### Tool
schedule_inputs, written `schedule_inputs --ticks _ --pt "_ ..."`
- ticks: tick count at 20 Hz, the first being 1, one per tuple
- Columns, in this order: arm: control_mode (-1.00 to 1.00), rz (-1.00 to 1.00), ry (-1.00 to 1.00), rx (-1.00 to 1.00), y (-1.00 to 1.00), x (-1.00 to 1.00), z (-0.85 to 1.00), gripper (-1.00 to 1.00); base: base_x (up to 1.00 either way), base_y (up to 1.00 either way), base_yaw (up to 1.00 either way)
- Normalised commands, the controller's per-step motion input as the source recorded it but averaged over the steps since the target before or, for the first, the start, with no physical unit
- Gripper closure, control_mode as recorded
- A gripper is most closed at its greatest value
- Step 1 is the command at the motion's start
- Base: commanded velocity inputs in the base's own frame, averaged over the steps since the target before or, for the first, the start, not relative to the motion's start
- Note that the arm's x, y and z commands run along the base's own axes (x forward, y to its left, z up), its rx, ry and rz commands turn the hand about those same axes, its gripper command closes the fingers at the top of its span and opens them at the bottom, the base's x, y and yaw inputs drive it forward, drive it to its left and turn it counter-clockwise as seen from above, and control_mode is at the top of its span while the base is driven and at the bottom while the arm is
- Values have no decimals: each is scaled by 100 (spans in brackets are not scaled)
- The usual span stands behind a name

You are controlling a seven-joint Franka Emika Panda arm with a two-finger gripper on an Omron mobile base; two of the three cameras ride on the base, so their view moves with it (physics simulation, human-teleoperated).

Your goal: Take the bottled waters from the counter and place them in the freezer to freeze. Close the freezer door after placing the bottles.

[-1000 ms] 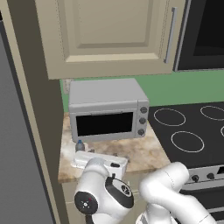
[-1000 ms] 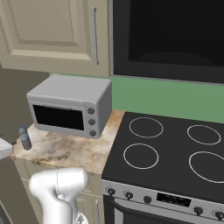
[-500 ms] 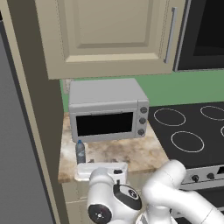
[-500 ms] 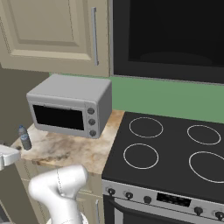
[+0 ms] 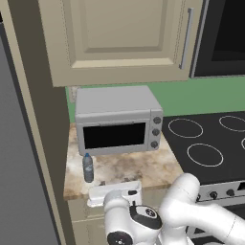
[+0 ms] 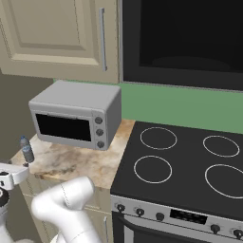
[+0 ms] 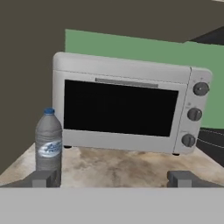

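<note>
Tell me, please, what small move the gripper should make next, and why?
Probably shift sideways toward the grey bottle before advancing. In the hand view the open gripper faces the toaster oven, and the bottle stands upright on the counter just above one fingertip, not between the two.

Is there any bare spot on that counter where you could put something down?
Yes. The counter is bare in front of the toaster oven, from the bottle at its left end across to the stovetop. The back is crowded: the oven takes nearly the whole width there. The open gripper hangs at the front edge, by the bottle.
</note>
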Motion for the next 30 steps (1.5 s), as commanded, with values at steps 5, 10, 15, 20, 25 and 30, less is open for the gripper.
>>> schedule_inputs --ticks 5,10,15,20,25,30 --pt "-100 5 -8 0 19 2 -12 -100 0 0 0" --pt "-100 9 -8 -1 27 2 0 -100 0 0 0" --pt "-100 8 0 -3 26 0 0 -100 0 0 0" --pt "-100 4 1 -1 13 3 0 -100 0 0 0" --pt "-100 16 1 0 15 2 0 -100 0 0 0" --pt "-100 14 0 0 4 0 0 -100 0 0 0"
